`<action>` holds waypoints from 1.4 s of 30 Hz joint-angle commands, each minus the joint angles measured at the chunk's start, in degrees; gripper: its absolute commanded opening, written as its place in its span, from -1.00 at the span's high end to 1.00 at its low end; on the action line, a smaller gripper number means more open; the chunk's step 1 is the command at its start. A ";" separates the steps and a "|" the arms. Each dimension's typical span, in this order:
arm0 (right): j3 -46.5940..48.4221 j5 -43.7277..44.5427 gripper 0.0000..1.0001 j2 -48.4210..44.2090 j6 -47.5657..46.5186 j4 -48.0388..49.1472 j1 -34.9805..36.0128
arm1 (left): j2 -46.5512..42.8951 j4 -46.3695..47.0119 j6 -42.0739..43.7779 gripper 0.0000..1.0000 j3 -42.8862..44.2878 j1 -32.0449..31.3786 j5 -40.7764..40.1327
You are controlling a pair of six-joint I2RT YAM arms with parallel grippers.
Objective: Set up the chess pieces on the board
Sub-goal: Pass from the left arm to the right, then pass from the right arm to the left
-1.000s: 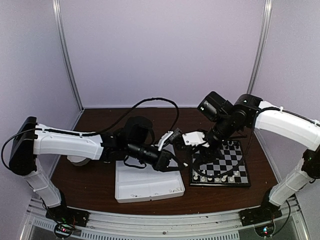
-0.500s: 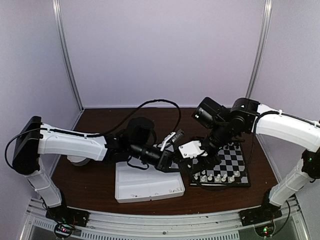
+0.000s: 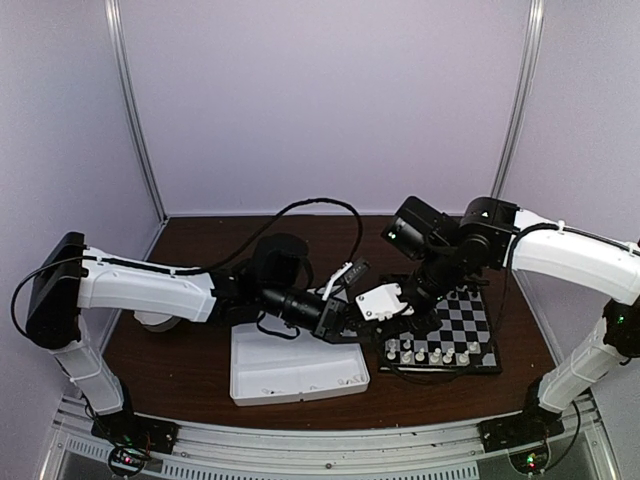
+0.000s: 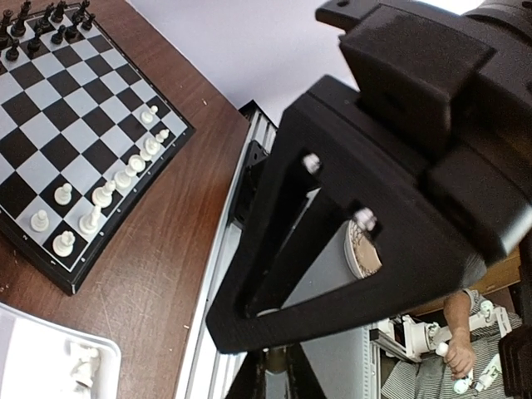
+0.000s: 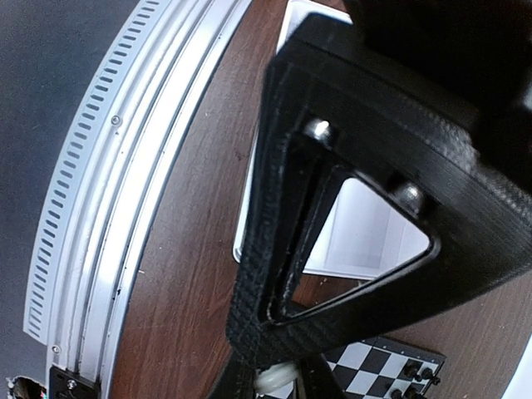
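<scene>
The board (image 3: 470,322) lies at the right of the table. White chess pieces (image 3: 432,352) stand along its near edge, and in the left wrist view (image 4: 108,187) they fill the near ranks. Black pieces (image 4: 41,21) stand at the far side. My left gripper (image 3: 345,318) hovers between tray and board, its fingers (image 4: 285,366) barely open. My right gripper (image 3: 397,318) is over the board's left near corner, shut on a white piece (image 5: 278,384).
The white tray (image 3: 290,375) sits left of the board, with loose white pieces (image 4: 83,364) in it. A white round object (image 3: 280,255) and a black cable lie behind the left arm. A metal rail (image 5: 108,191) runs along the table's near edge.
My right gripper has moved slightly nearer, by the board's left near corner. My left gripper has shifted slightly right, so the two now sit close together.
</scene>
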 commanded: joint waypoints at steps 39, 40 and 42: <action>-9.54 -31.91 0.80 -3.30 27.44 12.90 -19.30 | -3.70 19.34 13.30 0.30 -5.57 -4.21 -28.30; -9.55 -31.88 0.80 -3.23 27.45 12.91 -19.33 | -3.61 19.84 12.91 0.30 -5.61 -4.22 -28.11; -9.71 -31.70 0.80 -3.28 27.40 13.06 -19.32 | -3.38 20.49 12.42 0.27 -5.73 -4.22 -27.84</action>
